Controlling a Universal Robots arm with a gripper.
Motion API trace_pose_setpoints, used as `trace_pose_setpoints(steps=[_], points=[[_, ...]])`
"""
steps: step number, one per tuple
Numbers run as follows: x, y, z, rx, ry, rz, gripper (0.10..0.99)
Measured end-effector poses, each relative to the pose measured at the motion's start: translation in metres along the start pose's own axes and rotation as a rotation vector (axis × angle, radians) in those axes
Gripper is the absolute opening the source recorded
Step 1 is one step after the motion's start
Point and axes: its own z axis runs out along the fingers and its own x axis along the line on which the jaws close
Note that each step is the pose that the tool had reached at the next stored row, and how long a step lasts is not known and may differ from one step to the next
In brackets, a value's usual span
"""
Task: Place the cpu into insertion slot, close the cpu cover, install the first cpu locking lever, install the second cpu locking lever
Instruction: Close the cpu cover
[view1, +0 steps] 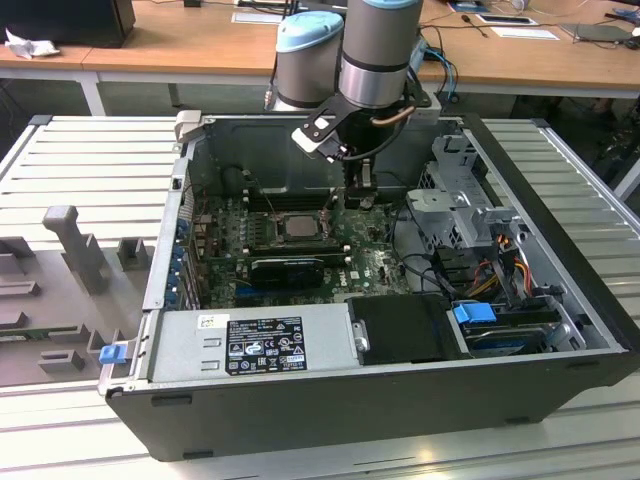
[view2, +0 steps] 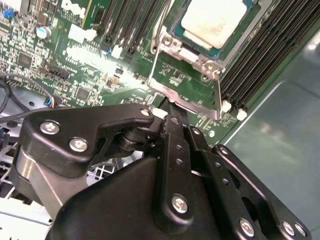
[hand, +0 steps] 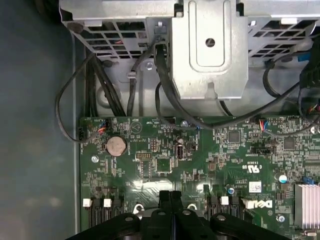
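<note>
- In the second wrist view, the pale silvery square cpu (view2: 215, 22) lies seated in the socket beside the raised silver metal-frame cpu cover (view2: 171, 43).
- The first wrist view shows the green circuit board (hand: 200, 165) and its round coin battery (hand: 115, 146).
- The black gripper (view2: 167, 114), fingers pressed narrow together with nothing between them, hangs just beside the cover's edge.

cpu (view2: 215, 20) in insertion slot (view1: 274, 227), memory slots (view2: 270, 45) beside it, fingers (view2: 175, 131) just beside slot
</note>
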Motion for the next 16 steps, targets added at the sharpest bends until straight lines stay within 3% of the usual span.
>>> trace_pose_setpoints(steps=[3, 10, 13, 16], points=[[-0.0001, -0.0069, 0.0, 0.0, 0.0, 0.0, 0.106], [-0.0006, -0.0336, 0.0008, -0.001, 0.0011, 0.0, 0.106], [-0.0008, -0.0426, 0.0057, -0.001, 0.0008, 0.0, 0.106], [-0.0004, -0.047, 0.0128, -0.001, 0.0009, -0.001, 0.106]])
